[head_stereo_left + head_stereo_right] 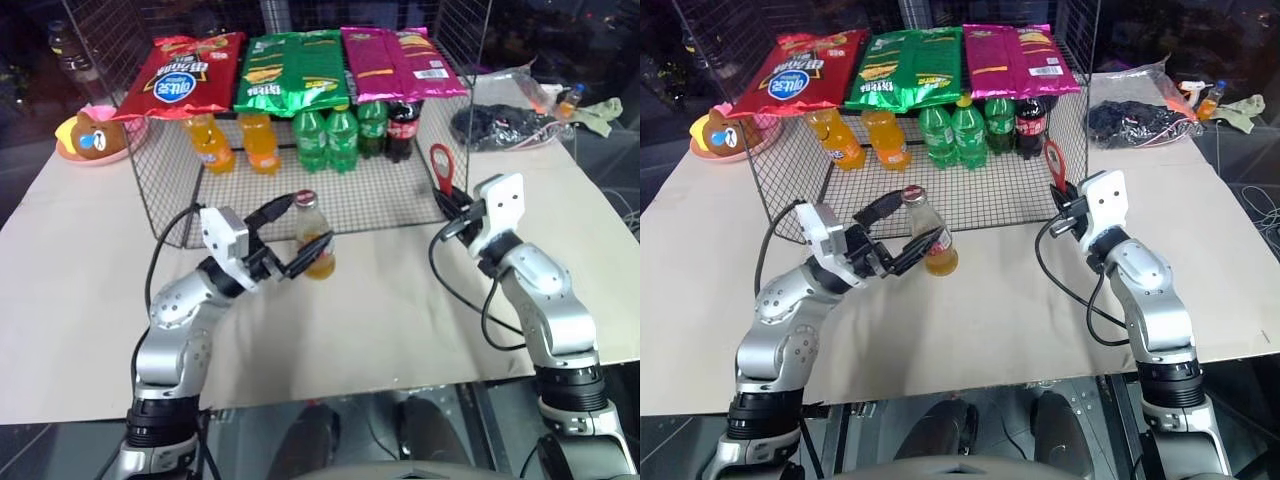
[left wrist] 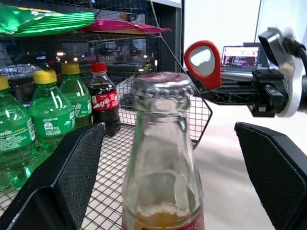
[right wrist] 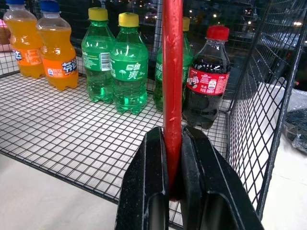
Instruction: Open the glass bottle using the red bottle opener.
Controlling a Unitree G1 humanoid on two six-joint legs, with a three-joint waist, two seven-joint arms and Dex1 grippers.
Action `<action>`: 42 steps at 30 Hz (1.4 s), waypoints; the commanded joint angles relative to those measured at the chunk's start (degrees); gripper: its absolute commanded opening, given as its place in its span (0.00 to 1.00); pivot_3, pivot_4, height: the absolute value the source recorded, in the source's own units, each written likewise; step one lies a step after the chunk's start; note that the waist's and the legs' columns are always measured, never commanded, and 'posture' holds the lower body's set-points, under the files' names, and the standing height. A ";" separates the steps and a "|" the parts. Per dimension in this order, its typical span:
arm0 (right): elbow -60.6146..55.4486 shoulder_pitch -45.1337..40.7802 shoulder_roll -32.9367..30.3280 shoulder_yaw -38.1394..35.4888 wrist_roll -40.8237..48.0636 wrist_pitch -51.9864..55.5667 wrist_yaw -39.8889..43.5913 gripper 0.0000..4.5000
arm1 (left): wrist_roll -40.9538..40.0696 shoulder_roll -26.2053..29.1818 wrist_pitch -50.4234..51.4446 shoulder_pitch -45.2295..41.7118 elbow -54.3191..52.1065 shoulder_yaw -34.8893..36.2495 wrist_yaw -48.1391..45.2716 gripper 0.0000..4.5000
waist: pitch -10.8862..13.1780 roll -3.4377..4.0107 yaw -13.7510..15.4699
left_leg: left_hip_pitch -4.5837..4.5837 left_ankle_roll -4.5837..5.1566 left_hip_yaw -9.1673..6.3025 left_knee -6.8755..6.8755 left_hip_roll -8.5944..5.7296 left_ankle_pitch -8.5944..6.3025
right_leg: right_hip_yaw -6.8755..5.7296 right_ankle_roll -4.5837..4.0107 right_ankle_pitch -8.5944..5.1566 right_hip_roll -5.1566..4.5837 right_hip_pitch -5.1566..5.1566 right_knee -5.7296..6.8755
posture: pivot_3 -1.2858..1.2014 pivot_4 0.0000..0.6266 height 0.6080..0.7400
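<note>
Left eye view, read from left to right: the left tool (image 1: 290, 233) is held with its black fingers spread wide on either side of the glass bottle (image 1: 313, 238), which stands upright on the tan surface (image 1: 80, 300) just in front of the wire rack (image 1: 160, 215). The fingers are seen close beside the glass; whether they touch it cannot be told. Judged from this, the bottle is meant to be steadied by that tool while the cap is worked. Further right, the right tool (image 1: 450, 198) is pressed together on the handle of the red bottle opener (image 1: 441, 164), whose loop head is held upward, well apart from the bottle's cap; the lever step is judged not yet begun.

From the left wrist view the metal cap (image 2: 160, 82) is shown still seated, with the opener's loop beyond it. From the right wrist view the pinch on the red handle is confirmed, and green soda bottles (image 3: 128, 67) and a cola bottle (image 3: 208, 79) are shown on the rack.
</note>
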 commanded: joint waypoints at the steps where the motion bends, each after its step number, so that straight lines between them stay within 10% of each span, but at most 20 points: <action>1: -1.23 -1.54 -0.10 -0.10 0.08 -0.99 0.37 0.00 | 1.10 -0.60 -3.11 0.37 0.69 -0.65 0.17 0.99 | 0.00 0.00 0.01 | 0.00 0.00 0.00 0.00 0.00 0.00 | 0.00 0.00 0.00 0.00 0.00 0.00 | 0.52 0.24 1.00; 14: -1.84 -1.62 -0.07 0.05 -0.13 -0.65 0.16 0.00 | 0.04 -2.43 -5.89 -1.19 4.77 -0.14 0.84 0.99 | 0.00 0.00 0.05 | 0.00 0.00 0.00 -0.02 0.01 0.00 | -0.01 0.00 0.00 0.00 0.00 -0.02 | 0.52 0.24 1.00; 24: -1.43 -2.84 -0.54 1.51 -1.50 -1.54 0.89 0.00 | -0.43 -2.37 -6.85 -1.31 6.36 -0.44 0.35 0.28 | -0.01 0.01 0.05 | 0.05 0.00 0.00 -0.03 0.00 0.00 | 0.00 0.00 0.00 0.00 0.05 -0.03 | 0.52 0.24 1.00; 42: 9.17 -9.28 -0.02 23.43 -25.90 -25.99 2.08 0.00 | 0.17 -2.47 -7.08 -0.60 6.59 -1.53 0.91 0.27 | -0.03 -0.01 0.20 | 0.10 0.00 -0.03 -0.03 -0.02 0.00 | -0.05 0.00 0.00 0.00 0.13 -0.10 | 0.52 0.24 1.00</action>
